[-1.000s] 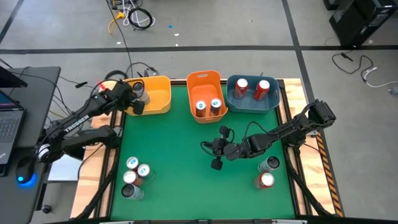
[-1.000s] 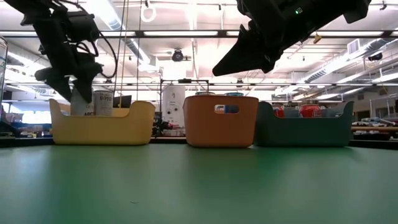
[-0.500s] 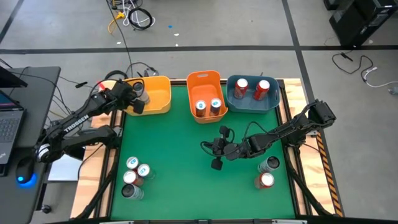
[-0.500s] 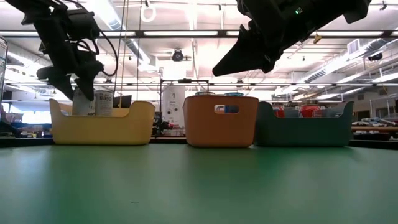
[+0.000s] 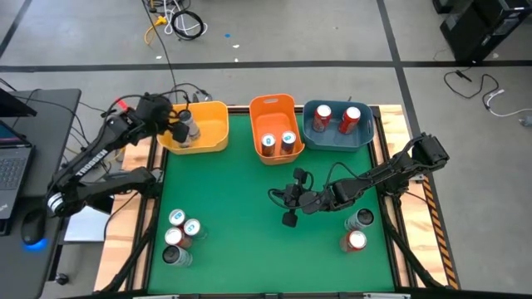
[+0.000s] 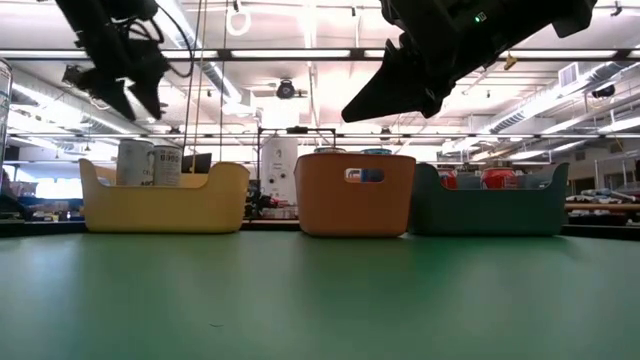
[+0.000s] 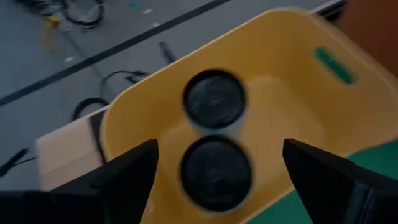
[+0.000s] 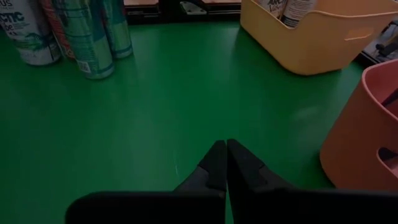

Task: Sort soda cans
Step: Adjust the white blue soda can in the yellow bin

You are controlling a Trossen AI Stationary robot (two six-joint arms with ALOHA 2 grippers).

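My left gripper (image 5: 176, 124) (image 6: 128, 95) hangs open above the left part of the yellow bin (image 5: 212, 124). Two dark grey soda cans (image 7: 214, 99) (image 7: 216, 171) stand upright in that bin below it, showing between its spread fingers in the left wrist view. My right gripper (image 5: 278, 198) (image 8: 225, 158) is shut and waits above the middle of the green table, touching nothing. Two cans (image 5: 278, 142) stand in the orange bin, and two red ones (image 5: 337, 117) in the blue bin. Several cans (image 5: 179, 235) stand near the left near corner. A grey can (image 5: 360, 219) and a red can (image 5: 355, 241) stand at the right.
The yellow bin (image 6: 165, 200), orange bin (image 6: 355, 195) and blue bin (image 6: 488, 200) stand in a row along the table's far edge. Open green surface (image 5: 241, 224) lies between the two can groups. A laptop and cables sit off the table's left side.
My left gripper has risen from low around a grey can in the yellow bin to well above the bin's rim, shifting slightly toward the table's far left. The can stays standing in the bin beside the other. The right arm has kept still.
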